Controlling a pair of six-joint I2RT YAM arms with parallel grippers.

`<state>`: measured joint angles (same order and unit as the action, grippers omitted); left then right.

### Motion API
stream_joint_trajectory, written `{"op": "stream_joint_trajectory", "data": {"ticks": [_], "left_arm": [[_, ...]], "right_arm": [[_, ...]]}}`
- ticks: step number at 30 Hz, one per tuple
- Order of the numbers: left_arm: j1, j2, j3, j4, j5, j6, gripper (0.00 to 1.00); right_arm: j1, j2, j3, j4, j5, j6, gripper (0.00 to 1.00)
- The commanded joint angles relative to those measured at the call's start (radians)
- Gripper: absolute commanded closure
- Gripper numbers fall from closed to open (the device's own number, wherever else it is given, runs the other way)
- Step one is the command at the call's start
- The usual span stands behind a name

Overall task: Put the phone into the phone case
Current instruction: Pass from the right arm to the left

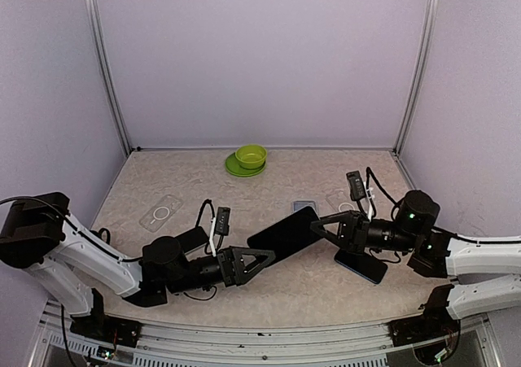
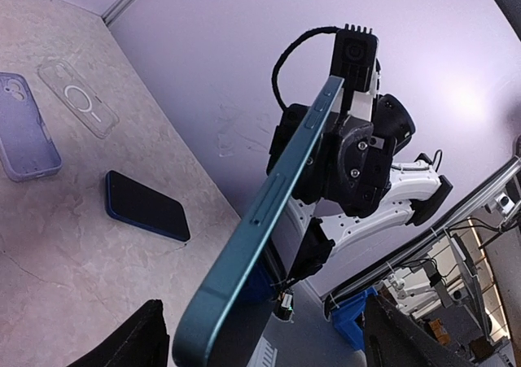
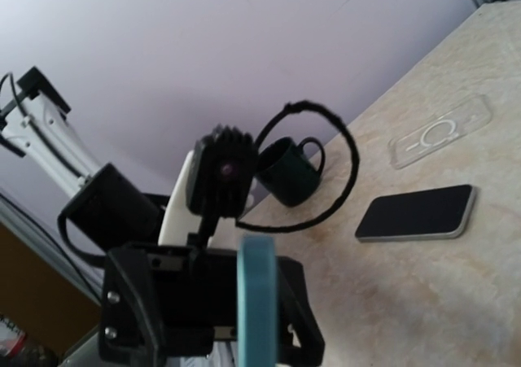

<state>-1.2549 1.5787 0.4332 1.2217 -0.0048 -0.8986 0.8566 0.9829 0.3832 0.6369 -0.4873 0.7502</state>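
A teal-edged phone [image 1: 286, 232] with a dark screen hangs above the table between both arms. My right gripper [image 1: 327, 225] is shut on its far end, and in the right wrist view the phone's edge [image 3: 260, 302] rises from the bottom. My left gripper [image 1: 259, 259] is open, its fingertips [image 2: 134, 338] set wide on either side of the phone's near end [image 2: 244, 245] with a gap on both sides. A lavender phone case [image 1: 304, 207] lies on the table behind the phone and also shows in the left wrist view [image 2: 24, 127].
Clear cases lie at the left [image 1: 160, 212] and right [image 1: 340, 200]. A second dark phone [image 1: 361, 265] lies under the right arm. A dark mug [image 3: 289, 170] stands near the left arm. A green bowl on a plate [image 1: 251, 155] sits at the back.
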Motion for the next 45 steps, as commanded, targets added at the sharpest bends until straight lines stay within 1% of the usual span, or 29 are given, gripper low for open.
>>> {"op": "stream_joint_trajectory", "data": {"ticks": [1,9,12,20,26,32,39,45], "left_arm": [[0.009,0.019,0.023,0.068,0.045,-0.008,0.22],[0.014,0.039,0.015,0.125,0.063,-0.018,0.31],[0.014,0.05,0.014,0.154,0.073,-0.026,0.37],[0.014,0.088,0.01,0.222,0.092,-0.053,0.47],[0.014,0.102,0.014,0.246,0.097,-0.064,0.52],[0.014,0.095,0.006,0.248,0.084,-0.064,0.61],[0.017,0.093,-0.003,0.251,0.076,-0.071,0.78],[0.017,0.098,-0.008,0.263,0.078,-0.075,0.87]], "right_arm": [[0.022,0.017,-0.014,0.134,-0.01,0.007,1.0],[0.03,0.062,-0.037,0.2,-0.016,0.028,1.0],[0.031,0.074,-0.05,0.238,-0.009,0.04,1.0],[0.033,0.115,-0.067,0.313,0.0,0.06,1.0],[0.04,0.149,-0.077,0.362,0.004,0.071,1.0],[0.041,0.171,-0.085,0.386,0.004,0.081,1.0],[0.041,0.174,-0.09,0.39,0.009,0.084,0.99],[0.041,0.173,-0.087,0.381,0.008,0.084,0.98]]}}
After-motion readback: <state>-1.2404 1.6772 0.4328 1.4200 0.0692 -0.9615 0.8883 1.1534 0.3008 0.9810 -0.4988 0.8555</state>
